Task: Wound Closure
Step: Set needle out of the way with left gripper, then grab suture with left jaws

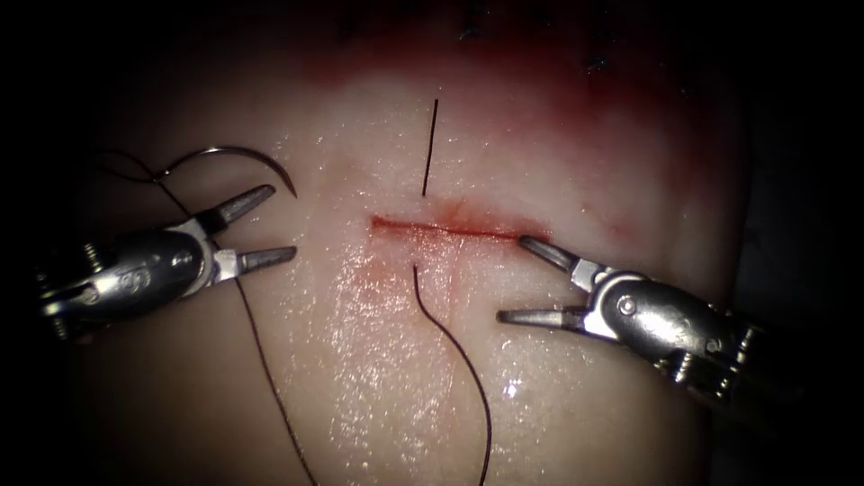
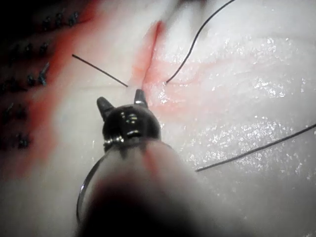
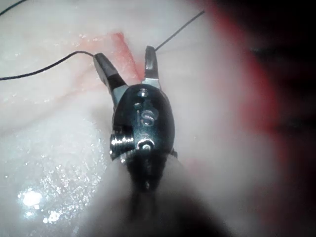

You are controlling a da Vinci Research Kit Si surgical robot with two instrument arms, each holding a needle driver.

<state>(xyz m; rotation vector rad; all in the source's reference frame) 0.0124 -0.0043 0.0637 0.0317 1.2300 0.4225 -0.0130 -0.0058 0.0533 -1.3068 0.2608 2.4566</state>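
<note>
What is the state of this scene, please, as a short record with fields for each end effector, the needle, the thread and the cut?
left end effector: open, holds nothing
right end effector: open, holds nothing, upper tip at the cut's right end
needle: free on the tissue, left of the cut, not in the tissue
thread: passes through both edges of the cut
cut: open, red fluid along it

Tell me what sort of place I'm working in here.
Likely a bench practice setup for stitching: a slab of tissue with a short cut, thread through it, a curved needle lying loose left of the cut, both the left gripper and the right gripper open, holding nothing.
</note>
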